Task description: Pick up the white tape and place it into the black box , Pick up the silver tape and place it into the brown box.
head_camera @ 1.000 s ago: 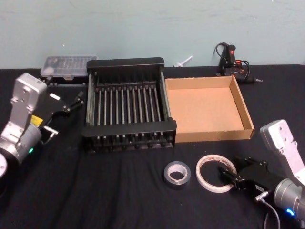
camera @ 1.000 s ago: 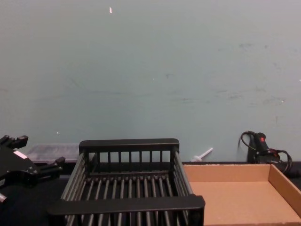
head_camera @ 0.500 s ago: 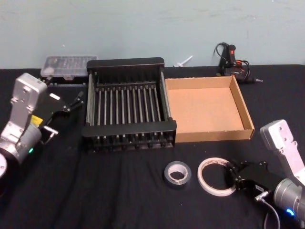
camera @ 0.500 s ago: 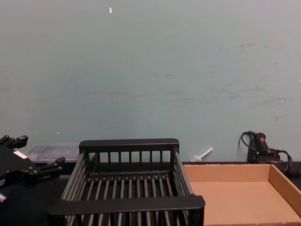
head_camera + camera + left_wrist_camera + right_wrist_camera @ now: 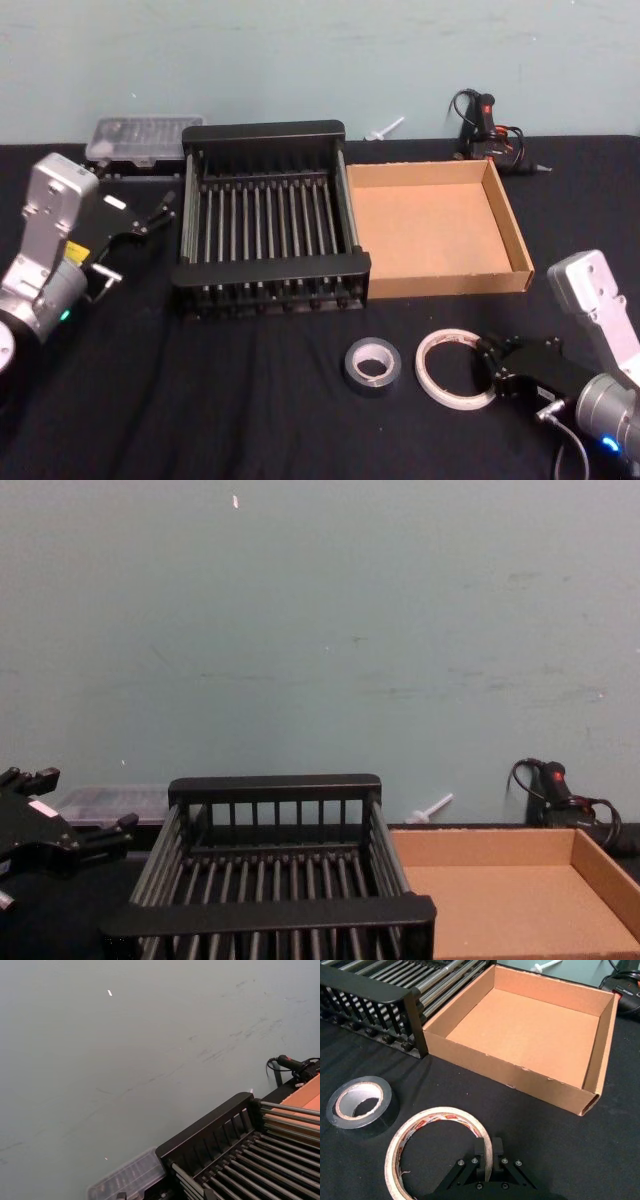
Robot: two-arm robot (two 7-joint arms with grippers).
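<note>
1. Black fingers of the right gripper (image 5: 485,1157) are pinched narrow on the near wall of the white tape (image 5: 438,1146), one finger inside the ring and one outside; the pads look to be touching the band, though the exact contact is hard to read.
2. White tape lies flat on the black cloth of the table (image 5: 200,400), near the robot, in front of the brown box (image 5: 517,245).
3. Just beside it, toward the robot's left and apart from it, sits the silver tape (image 5: 372,365), also flat and untouched.
4. Beyond both, the black box (image 5: 265,130) and the brown box stand side by side with walls touching; both look empty.
5. Left gripper (image 5: 150,222) hangs parked beside the black box's left wall, its fingers spread apart.
6. Risks, as I judge them: the ring is thin, so a grip on one wall may let it tilt or slip on lifting. The carry to the black box passes near the silver tape and over the crate's thick rim; a tilting ring could catch either, or land in the brown box instead.
</note>
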